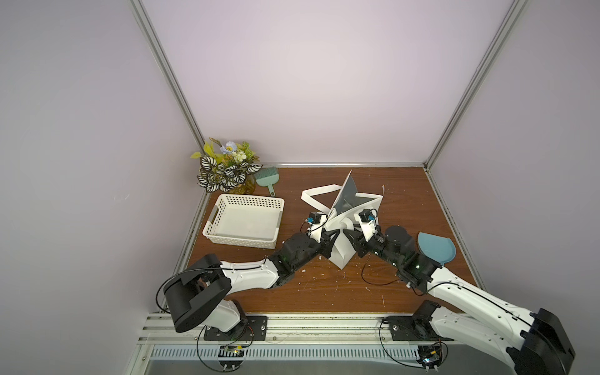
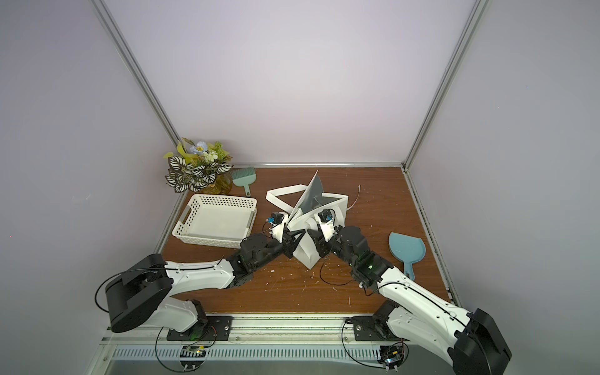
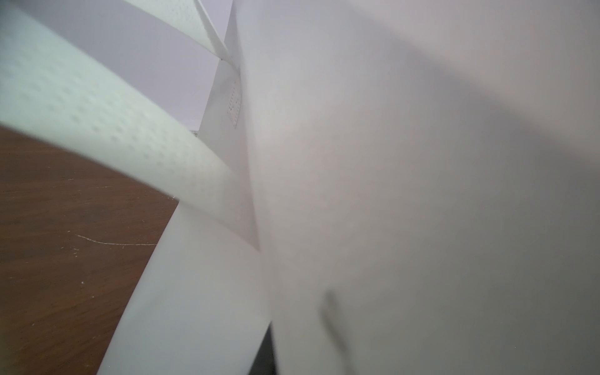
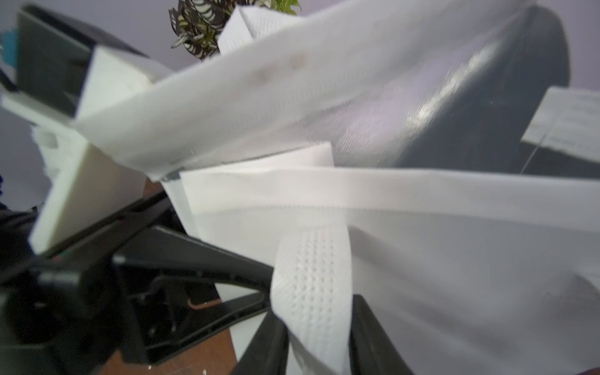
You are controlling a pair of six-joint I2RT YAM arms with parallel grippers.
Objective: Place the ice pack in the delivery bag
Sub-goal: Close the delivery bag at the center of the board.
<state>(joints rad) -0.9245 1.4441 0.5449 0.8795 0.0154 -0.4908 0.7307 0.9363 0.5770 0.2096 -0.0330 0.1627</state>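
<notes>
Mid-tabletop (image 1: 292, 292) delivery bag's handle loop (image 4: 311, 276) is between the part-open jaws of right end effector (image 4: 319, 347), at bag's 4 o'clock. Left end effector (image 1: 332, 239) at 8 o'clock, grip impossible to tell. No ice pack visible, perhaps hidden inside; mouth toward 12.

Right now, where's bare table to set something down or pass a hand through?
Free: back right, between delivery bag, dustpan and back rail; also the front strip of the table. Crowded: centre, where left gripper and right gripper meet at the bag; left side, with basket, brush, plant.
</notes>
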